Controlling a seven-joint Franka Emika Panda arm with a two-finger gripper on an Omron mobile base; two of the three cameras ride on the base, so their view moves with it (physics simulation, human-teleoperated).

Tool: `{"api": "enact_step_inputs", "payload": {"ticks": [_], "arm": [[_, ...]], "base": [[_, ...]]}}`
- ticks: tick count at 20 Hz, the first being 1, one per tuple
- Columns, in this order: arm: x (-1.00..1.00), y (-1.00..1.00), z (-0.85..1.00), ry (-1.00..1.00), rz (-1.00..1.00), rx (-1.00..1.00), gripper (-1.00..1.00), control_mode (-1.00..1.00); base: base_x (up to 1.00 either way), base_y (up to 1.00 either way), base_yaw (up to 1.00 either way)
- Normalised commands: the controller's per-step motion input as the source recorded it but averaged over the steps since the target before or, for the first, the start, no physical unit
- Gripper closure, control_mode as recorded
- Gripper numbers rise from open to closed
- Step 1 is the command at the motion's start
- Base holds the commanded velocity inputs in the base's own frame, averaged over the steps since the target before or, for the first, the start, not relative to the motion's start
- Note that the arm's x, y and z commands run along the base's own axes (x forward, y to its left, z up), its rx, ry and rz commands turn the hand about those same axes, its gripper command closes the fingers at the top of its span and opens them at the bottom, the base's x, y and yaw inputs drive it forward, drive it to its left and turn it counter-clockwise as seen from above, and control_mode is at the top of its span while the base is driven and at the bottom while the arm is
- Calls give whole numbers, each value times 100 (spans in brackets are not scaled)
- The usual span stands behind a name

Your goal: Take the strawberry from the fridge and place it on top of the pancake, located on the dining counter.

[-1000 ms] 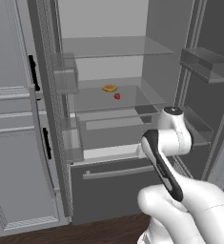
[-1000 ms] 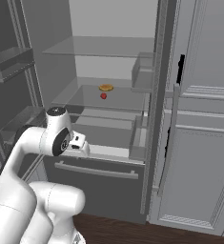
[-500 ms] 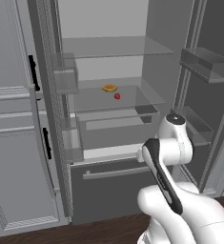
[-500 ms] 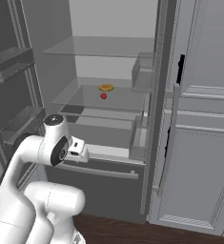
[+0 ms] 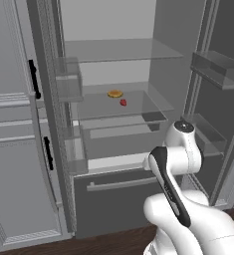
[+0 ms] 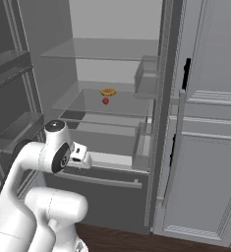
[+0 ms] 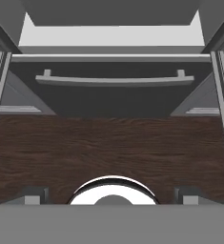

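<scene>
Strawberry [image 5: 123, 102] sitting on glass shelf [image 5: 138, 107] inside open fridge [image 5: 113, 30], beside orange-tan food [image 5: 115, 93], end effector [image 7: 111, 193] hanging open, pointing down at dark wood floor [image 7: 108, 143] before bottom drawer [image 7: 113, 90]

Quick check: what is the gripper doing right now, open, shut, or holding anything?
White arm's two-finger gripper: open, holding nothing, pointed down at the dark wood floor before the fridge's bottom drawer.

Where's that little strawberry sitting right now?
The strawberry lies on a glass shelf in the middle of the open fridge, just in front of a flat orange-tan round food item, in both base views.
</scene>
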Motion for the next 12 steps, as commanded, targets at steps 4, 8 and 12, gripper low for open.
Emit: {"api": "enact_step_inputs", "payload": {"ticks": [4, 8, 12], "arm": [[0, 0, 0, 0, 0, 0, -100, 100], [0, 0, 0, 0, 0, 0, -100, 100], [0, 0, 0, 0, 0, 0, -100, 100]], "base": [[52, 20, -7], [48, 23, -8], [52, 33, -1]]}}
